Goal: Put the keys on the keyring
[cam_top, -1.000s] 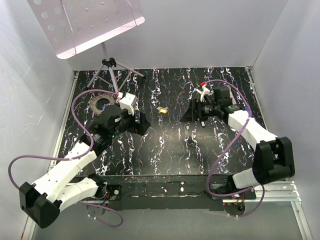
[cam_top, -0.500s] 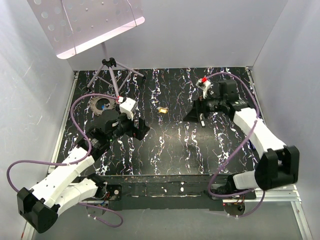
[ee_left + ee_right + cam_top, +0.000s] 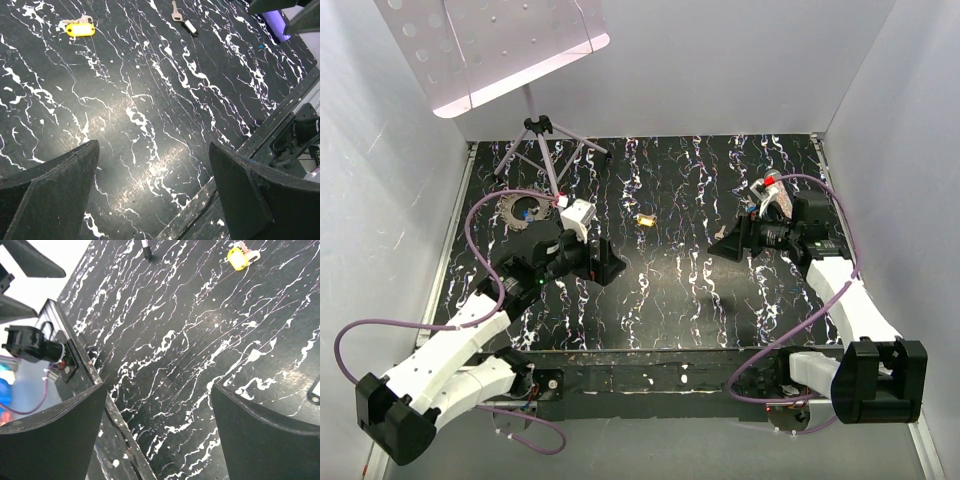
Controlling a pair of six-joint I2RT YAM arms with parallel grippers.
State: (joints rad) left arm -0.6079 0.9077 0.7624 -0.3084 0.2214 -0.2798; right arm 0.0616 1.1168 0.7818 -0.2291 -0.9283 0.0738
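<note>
A key with a yellow-orange tag (image 3: 643, 219) lies mid-table; it also shows in the left wrist view (image 3: 80, 29) and the right wrist view (image 3: 239, 256). A silver key with a dark tag (image 3: 720, 235) lies just left of my right gripper (image 3: 725, 247); the left wrist view shows it too (image 3: 183, 20). A grey ring-shaped cluster with a blue piece (image 3: 527, 208) sits at the far left. My left gripper (image 3: 611, 266) is open and empty, near and left of the yellow key. My right gripper is open and empty.
A tripod (image 3: 546, 140) holding a perforated panel (image 3: 490, 45) stands at the back left. The table's front edge (image 3: 260, 135) runs well in front of both grippers. A small black-and-white item (image 3: 146, 249) lies at the top of the right wrist view.
My right arm has drawn back to the right and nearer, uncovering the dark-tagged key. My left gripper has shifted slightly nearer. The keys have not moved.
</note>
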